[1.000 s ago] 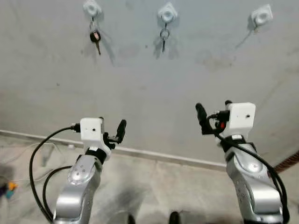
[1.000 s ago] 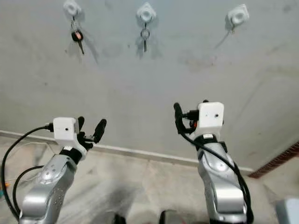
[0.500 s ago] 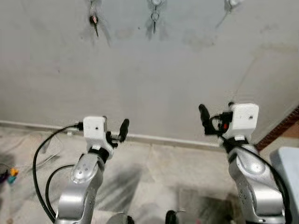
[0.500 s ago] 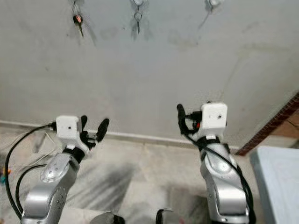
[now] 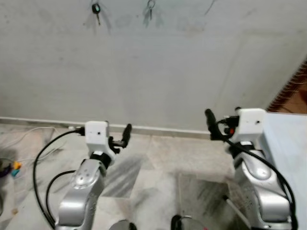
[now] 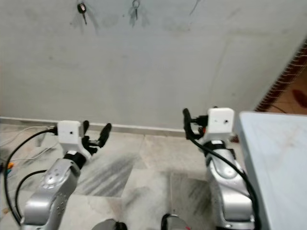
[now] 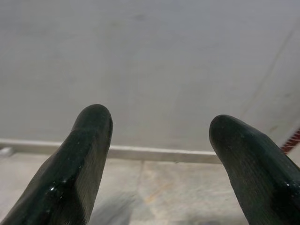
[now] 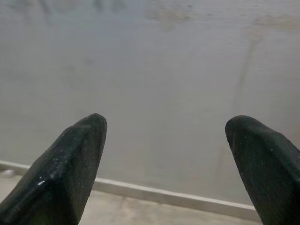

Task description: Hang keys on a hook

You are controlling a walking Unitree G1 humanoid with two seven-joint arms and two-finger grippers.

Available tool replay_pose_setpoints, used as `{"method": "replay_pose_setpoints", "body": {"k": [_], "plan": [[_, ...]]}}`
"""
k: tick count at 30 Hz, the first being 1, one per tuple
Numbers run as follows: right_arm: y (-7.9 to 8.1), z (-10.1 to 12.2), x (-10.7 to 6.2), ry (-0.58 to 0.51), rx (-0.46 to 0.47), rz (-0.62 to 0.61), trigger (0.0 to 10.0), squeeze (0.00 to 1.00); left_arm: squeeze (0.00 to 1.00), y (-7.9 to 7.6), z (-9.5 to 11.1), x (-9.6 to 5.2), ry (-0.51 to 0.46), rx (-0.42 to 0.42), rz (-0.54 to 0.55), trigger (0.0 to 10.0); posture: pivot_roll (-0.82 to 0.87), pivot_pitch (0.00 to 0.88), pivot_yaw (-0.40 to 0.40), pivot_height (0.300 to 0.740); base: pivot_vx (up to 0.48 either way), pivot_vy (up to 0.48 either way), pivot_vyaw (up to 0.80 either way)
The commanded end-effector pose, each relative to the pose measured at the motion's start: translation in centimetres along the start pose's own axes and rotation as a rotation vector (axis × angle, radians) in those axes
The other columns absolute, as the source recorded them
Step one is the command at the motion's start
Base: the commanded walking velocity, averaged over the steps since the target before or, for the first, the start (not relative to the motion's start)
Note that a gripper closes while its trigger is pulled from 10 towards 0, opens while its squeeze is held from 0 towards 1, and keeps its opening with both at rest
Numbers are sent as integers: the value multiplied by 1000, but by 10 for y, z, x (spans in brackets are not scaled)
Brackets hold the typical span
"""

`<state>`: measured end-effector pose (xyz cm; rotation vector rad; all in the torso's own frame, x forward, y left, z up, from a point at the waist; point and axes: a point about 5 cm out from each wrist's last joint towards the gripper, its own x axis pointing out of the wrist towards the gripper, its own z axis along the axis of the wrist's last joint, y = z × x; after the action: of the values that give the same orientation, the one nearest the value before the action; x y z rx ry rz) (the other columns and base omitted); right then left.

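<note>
Keys: two sets hang on the wall; black-headed key and ringed key, both well above the grippers.
Long axis: each key hangs roughly vertical, blade down.
Left gripper: fingers spread wide, holding nothing.
Right gripper: fingers spread wide, holding nothing.
Table: just beside the right arm.
Step, judged: both sets appear hung; withdraw slowly, keeping the right arm off the table.

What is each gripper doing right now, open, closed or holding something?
Left gripper: open, holding nothing.
Right gripper: open, holding nothing.
</note>
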<state>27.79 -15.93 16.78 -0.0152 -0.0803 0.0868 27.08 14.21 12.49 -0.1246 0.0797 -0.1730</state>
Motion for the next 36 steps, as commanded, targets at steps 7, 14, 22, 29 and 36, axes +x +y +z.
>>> {"method": "replay_pose_setpoints", "body": {"k": [7,14,22,29,36], "plan": [[-3,-1,1,6,0,-19,10000,0,0,1,-2,-1,17,10,-5,10000,-66,170,39,740,-161,0,0],[-4,0,2,1,9,-25,10000,0,0,0,-2,1,22,-13,-8,10000,-66,166,39,740,0,0,0],[-4,-1,4,-1,8,-24,10000,0,0,1,-1,3,24,-11,-4,10000,-62,158,39,740,0,368,0],[-4,0,5,0,8,-23,10000,0,0,1,-1,3,25,-6,-7,10000,-60,159,40,740,0,439,0],[-5,0,7,-1,3,-33,10000,0,0,0,0,4,26,-7,-14,10000,-61,160,41,740,0,439,0]]}}
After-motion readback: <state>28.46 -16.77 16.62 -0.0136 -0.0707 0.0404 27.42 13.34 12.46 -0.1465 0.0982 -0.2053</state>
